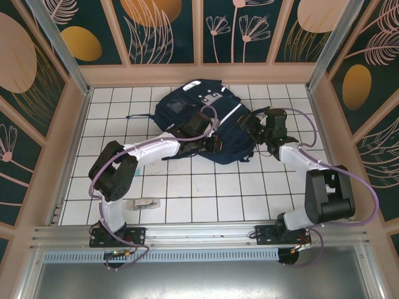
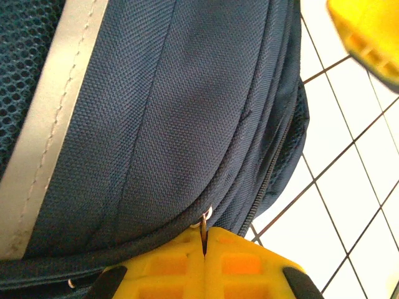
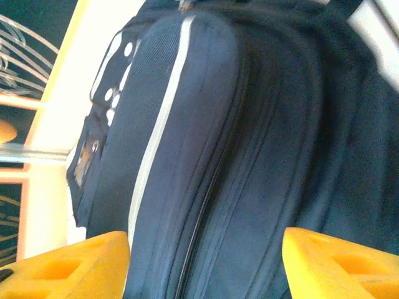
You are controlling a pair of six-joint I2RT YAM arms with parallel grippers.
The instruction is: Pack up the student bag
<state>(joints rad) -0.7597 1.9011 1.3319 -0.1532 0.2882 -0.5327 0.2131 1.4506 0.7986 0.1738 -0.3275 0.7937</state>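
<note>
The student bag (image 1: 206,124), navy with white stripes, lies flat at the far middle of the tiled table. My left gripper (image 1: 214,144) rests at the bag's near edge. In the left wrist view its yellow jaws (image 2: 204,233) are shut on a small metal zipper pull (image 2: 203,219) at the seam of the bag (image 2: 156,112). My right gripper (image 1: 257,124) is at the bag's right side. In the right wrist view this gripper (image 3: 206,249) stands open, its yellow fingers (image 3: 75,268) wide apart in front of the bag (image 3: 237,124) with nothing pinched between them.
A small pale object (image 1: 144,203) lies on the white tiled table (image 1: 206,193) near the left arm's base. Pink frame walls close in the table at the back and both sides. A yellow finger of the right gripper (image 2: 368,31) shows in the left wrist view.
</note>
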